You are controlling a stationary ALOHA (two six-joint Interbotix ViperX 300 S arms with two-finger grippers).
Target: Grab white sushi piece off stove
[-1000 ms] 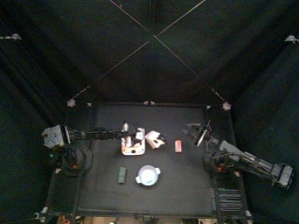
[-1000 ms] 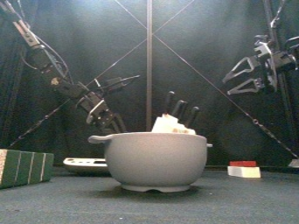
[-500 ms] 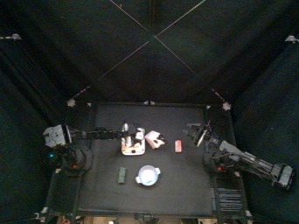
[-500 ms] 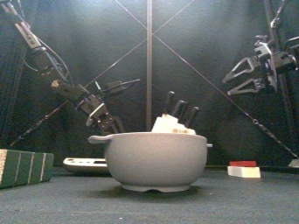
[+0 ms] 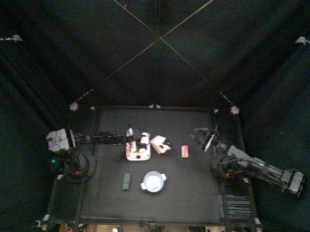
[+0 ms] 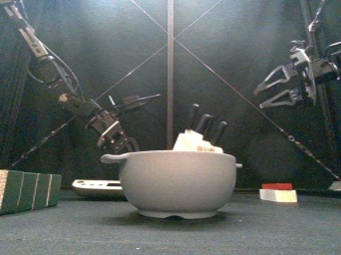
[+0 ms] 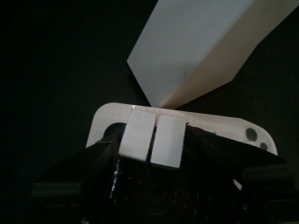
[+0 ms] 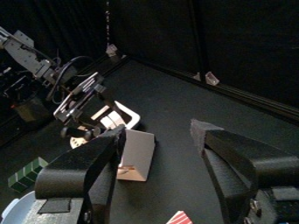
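Left gripper (image 5: 130, 143), jaws spread wide, at small white rectangular stove (image 5: 138, 146); white sushi piece (image 7: 156, 141) between jaws. Right gripper (image 8: 158, 166) raised, jaws wide.

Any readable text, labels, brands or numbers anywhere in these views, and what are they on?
None can be read in any view.
The green block has pale stripes along its side, not letters.
The stove, bowl and red-topped piece show no print.
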